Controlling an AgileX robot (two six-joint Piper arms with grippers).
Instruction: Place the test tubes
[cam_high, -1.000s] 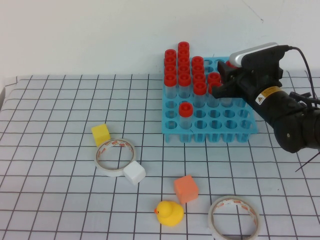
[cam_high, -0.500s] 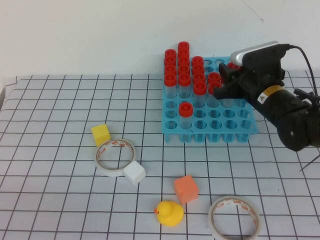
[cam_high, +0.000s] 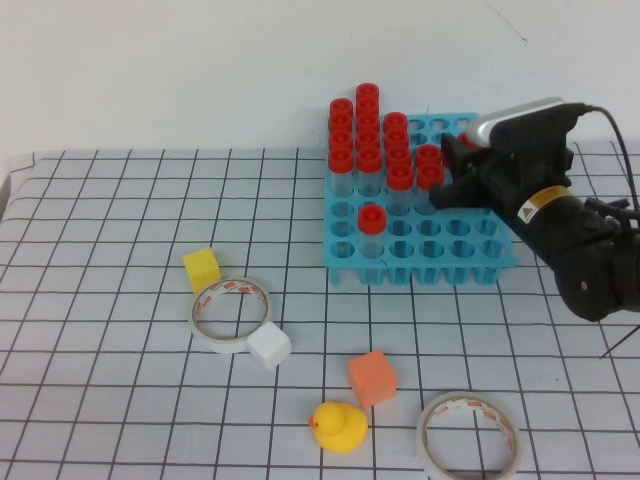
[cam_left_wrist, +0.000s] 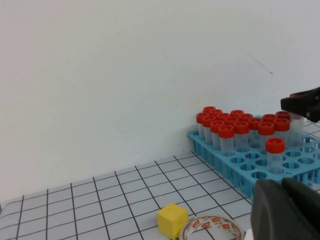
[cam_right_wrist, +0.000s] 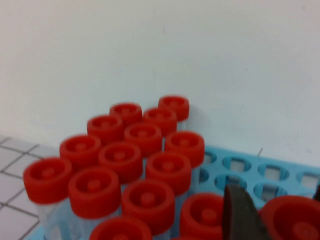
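- Bench (cam_high: 120, 260): gridded surface carrying the rack at far right; loose clutter lies nearer, well apart from the work.
- Rack (cam_high: 440, 268): blue; left and far holes filled, judged a fill in order; near rows and right side mostly vacant.
- Right tool (cam_high: 440, 188): over the rack's far right; jaws part-closed on the held tube (cam_right_wrist: 290, 220), gripped at its red cap, judged so the body hangs plumb over a hole.
- Left tool (cam_left_wrist: 287, 210): closed; nothing seen in it; off to the bench's left, outside the high view; judged idle.
- Seated tubes (cam_high: 368, 140): upright, packed close; one lone tube (cam_high: 371, 228) stands nearer.
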